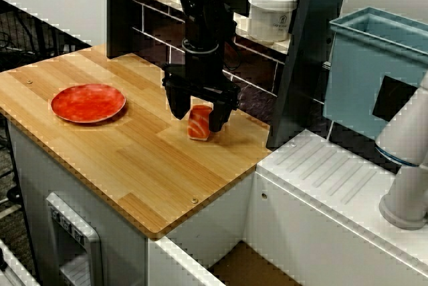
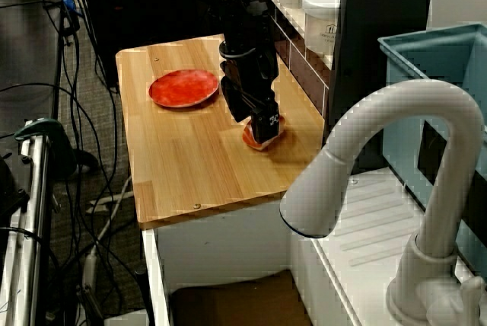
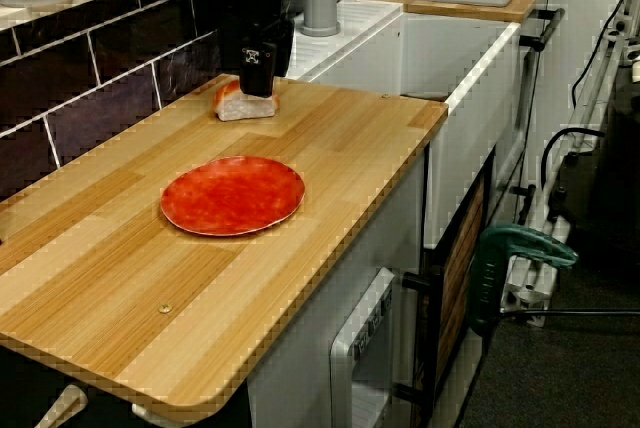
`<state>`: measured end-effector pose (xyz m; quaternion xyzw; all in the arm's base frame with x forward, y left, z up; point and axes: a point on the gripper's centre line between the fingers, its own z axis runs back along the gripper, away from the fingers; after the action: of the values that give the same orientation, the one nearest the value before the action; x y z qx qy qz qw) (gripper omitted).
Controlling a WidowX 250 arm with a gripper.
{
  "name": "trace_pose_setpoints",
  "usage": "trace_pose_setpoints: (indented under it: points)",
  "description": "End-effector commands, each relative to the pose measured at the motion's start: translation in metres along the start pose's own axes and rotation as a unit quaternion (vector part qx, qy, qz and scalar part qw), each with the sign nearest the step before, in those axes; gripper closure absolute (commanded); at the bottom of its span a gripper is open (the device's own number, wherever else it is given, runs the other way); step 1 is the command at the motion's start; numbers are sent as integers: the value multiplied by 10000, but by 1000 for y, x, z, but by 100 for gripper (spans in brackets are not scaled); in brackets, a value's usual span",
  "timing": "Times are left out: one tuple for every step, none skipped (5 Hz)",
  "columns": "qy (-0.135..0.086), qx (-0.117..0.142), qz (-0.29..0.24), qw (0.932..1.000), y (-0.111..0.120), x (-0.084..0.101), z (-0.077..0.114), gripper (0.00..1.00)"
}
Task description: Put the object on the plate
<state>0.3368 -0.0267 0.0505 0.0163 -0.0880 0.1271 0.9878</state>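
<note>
The black gripper (image 2: 261, 129) stands over the object (image 2: 264, 136), well apart from the plate (image 2: 183, 87).

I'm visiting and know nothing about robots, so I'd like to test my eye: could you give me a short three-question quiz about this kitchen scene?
1. True or false: the sushi toy already lies on the red plate.
2. Where is the claw?
A. over the plate
B. down around the sushi toy, one finger on each side
C. inside the blue bin
3. Fill in: the plate and the toy both rest on the wooden ____.

Key:
1. False; it sits on the wood, apart from the plate.
2. B
3. countertop
</note>
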Motion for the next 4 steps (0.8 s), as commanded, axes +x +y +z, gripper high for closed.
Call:
trace_pose_setpoints:
  points:
    - [-180, 37, 99, 9998, 7, 21, 4, 0]
    - [-121, 157, 70, 9998, 11, 24, -3, 0]
    - [-69, 218, 80, 9997, 13, 21, -11, 0]
    - [-43, 184, 44, 9998, 11, 17, -10, 100]
